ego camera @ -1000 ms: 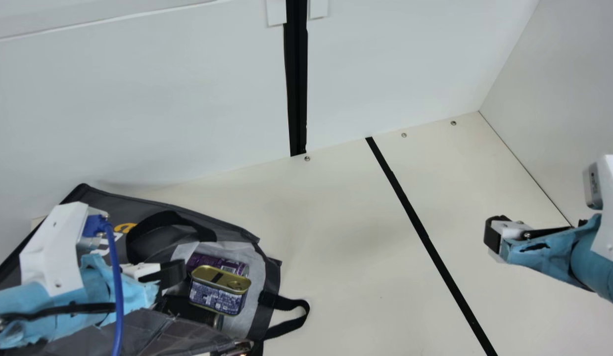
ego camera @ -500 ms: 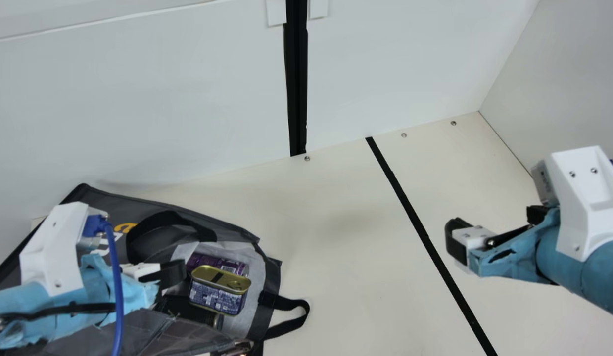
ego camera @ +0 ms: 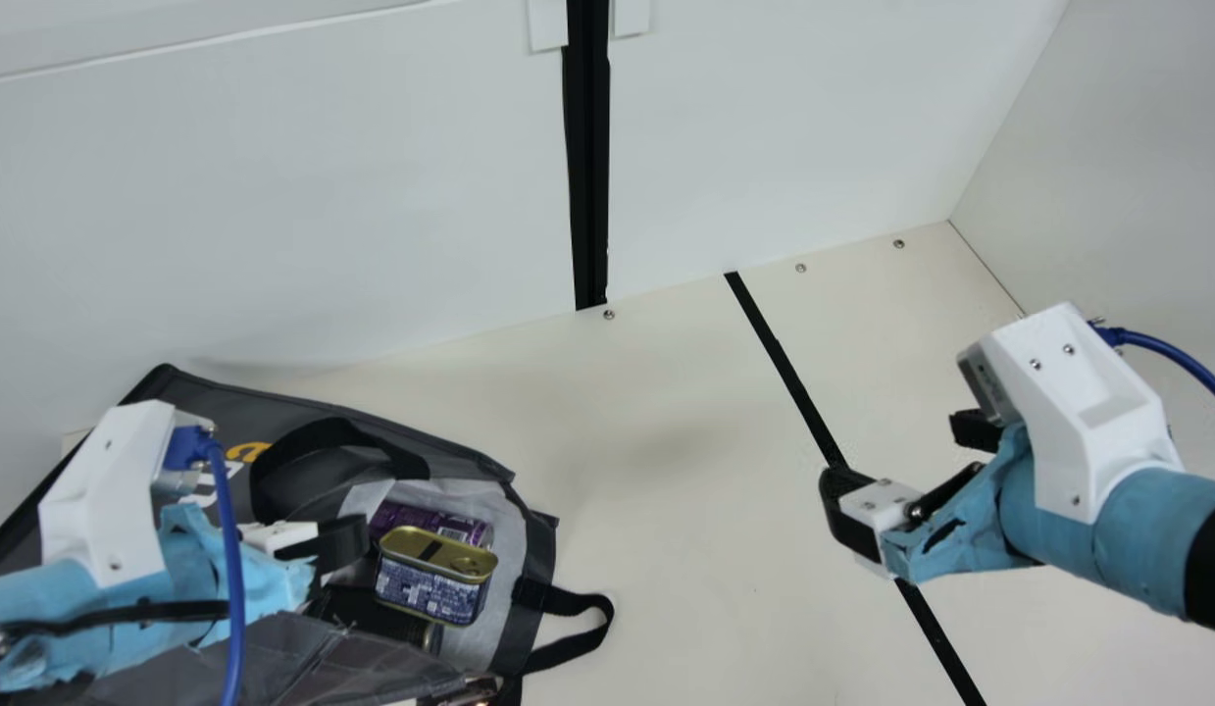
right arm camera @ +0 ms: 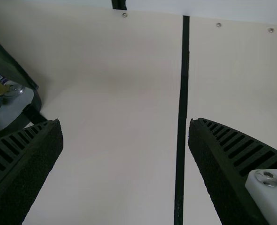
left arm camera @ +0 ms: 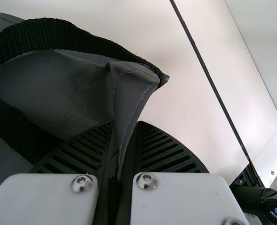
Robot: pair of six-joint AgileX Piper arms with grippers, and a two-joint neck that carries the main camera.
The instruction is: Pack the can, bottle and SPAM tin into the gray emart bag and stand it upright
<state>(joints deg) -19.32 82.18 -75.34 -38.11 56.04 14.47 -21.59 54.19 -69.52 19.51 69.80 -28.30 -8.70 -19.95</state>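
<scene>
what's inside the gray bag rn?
In the gray bag: the SPAM tin, a purple can partly behind it, and a dark item, possibly the bottle, mostly covered. Fabric and the left arm hide anything deeper.

The soft dark gray fabric bag [ego camera: 205, 400] has orange and white marks [ego camera: 246, 452], flat black woven handles [ego camera: 268, 475] and a pale gray lining [ego camera: 509, 559]. The rectangular metal tin [ego camera: 432, 590] is gold on top, blue with white print on its side. The partly hidden cylindrical can [ego camera: 421, 520] seems purple.
</scene>
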